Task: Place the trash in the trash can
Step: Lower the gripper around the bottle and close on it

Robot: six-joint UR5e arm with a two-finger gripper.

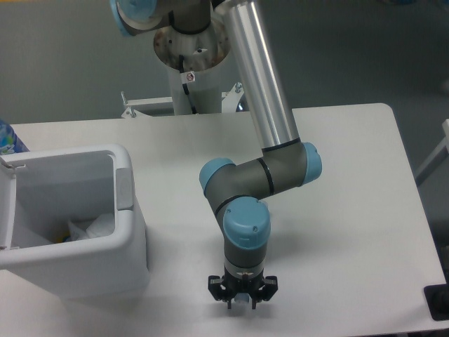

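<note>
Table (365, 210): a white tabletop with rounded corners fills most of the view, set against a grey floor.
Arm (263, 84): a silver tube slants down from a mount at the top of the view to grey joints with blue caps, the wrist pointing straight down over the table's near edge.
Trash can (133, 232): a boxy white bin with rounded rim stands at the table's left end, open at the top, a grey-white flap on its right inner wall.
Mount (193, 49): a round metal base plate and white column rise behind the table's far edge, with a small bracket frame beside it.
Wrapper (91, 228): crumpled white plastic lies inside the trash can, low against its right wall, with a sliver of yellow showing just beside it.
Gripper (242, 300): black, at the arm's tip, pointing down at the tabletop near the front edge, well apart from the trash can; its two fingers stand close together, narrowly set, with a faint pale shape between them that is too small and blurred to name, so whether anything is clamped cannot be told.
Bottle: not identifiable; only that pale blur under the gripper.
Blue object (8, 138): a blue-patterned item peeks in at the left edge, behind the trash can.
</note>
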